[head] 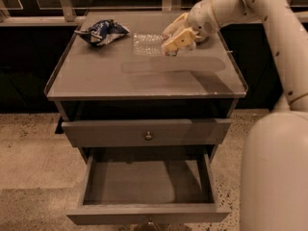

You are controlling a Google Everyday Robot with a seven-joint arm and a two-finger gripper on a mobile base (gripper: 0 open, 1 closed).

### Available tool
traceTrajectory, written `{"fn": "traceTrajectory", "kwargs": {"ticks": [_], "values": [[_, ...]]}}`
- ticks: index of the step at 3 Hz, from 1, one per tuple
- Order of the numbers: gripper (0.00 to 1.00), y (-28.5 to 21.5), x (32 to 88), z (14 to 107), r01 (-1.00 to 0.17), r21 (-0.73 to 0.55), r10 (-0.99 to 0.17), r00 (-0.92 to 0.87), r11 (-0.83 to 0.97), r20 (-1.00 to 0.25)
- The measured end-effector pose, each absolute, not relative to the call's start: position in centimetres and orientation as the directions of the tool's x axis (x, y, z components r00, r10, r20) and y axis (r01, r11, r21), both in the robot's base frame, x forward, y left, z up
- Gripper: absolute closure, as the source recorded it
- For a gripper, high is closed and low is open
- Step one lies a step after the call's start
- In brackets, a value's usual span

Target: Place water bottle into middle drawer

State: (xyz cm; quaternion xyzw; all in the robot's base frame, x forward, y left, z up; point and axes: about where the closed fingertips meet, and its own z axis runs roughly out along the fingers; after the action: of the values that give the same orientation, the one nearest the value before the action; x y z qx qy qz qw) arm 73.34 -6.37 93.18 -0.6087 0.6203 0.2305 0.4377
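- Where the grey metal cabinet's flat top [144,78] reaches its far edge, the small clear ribbed plastic water bottle [147,43] is held on its side in the gripper, near 12 o'clock above the surface.
- The cream two-finger gripper [175,36] is raised over the top at the bottle's 3 o'clock end, right against it; it has hold of the bottle.
- The white jointed arm [269,13] comes in from the 1 o'clock corner.
- A crumpled blue-and-white foil snack bag [102,32] lies at the bottle's 10 o'clock, near it but apart.
- Toward 6 o'clock, the wide shallow grey middle drawer [144,183] is pulled out, its tray floor bare.
- Above it is a shut grey drawer front [106,131] with a small round brass knob [148,135].
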Motion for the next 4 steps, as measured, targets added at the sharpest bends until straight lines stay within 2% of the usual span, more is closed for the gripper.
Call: {"fn": "traceTrajectory", "kwargs": {"ticks": [1,2,3,4], "values": [[1.00,-9.2,69.4,99.5,-0.905,-0.333,-0.486,0.174,0.264,-0.857],[1.00,-10.0,65.6,100.3,-0.886,-0.335,-0.440,0.173,0.322,-0.881],[1.00,-9.1,63.8,96.3,-0.913,-0.274,-0.445,0.118,0.303,-0.887],[1.00,-9.0,63.8,96.3,-0.914,-0.273,-0.446,0.118,0.301,-0.887]]}}
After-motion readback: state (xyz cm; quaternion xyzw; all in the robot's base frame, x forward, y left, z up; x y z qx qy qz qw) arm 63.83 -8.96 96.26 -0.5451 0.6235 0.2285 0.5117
